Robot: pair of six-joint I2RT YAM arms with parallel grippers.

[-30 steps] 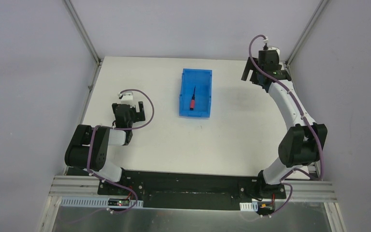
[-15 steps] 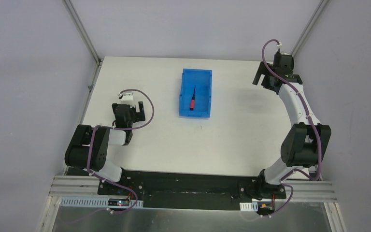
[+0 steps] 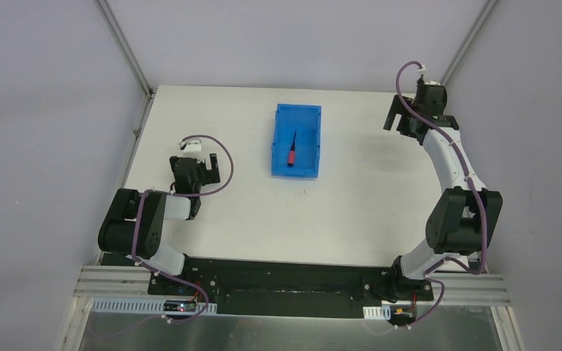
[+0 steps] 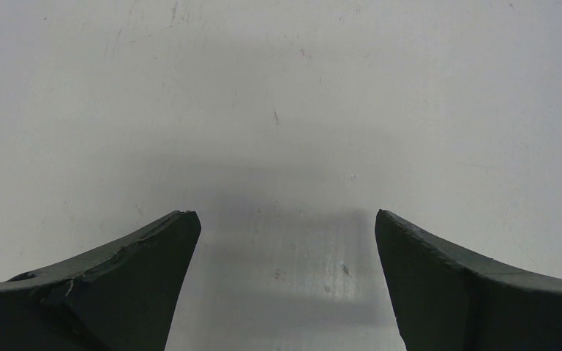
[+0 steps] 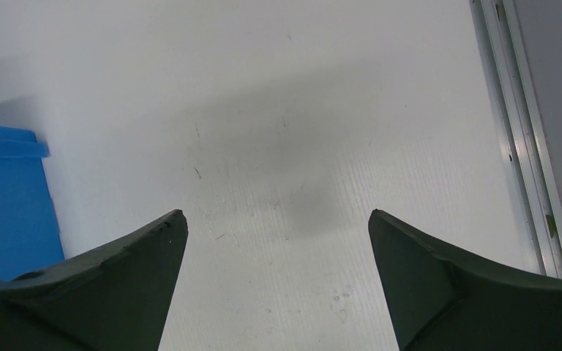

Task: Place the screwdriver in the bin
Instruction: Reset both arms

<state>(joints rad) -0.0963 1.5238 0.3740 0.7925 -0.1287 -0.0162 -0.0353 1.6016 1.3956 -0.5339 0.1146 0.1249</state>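
Now: screwdriver (image 3: 291, 149) lies inside bin (image 3: 298, 110), red handle toward near end, black shaft pointing toward far end. Bin sits on table (image 3: 366, 205), middle of far half. My right jaws spread wide, holding nothing, above far right corner of table, well apart from bin; bin's blue edge shows at left of right wrist view. My left jaws also wide, gripping nothing, over table surface left of bin.
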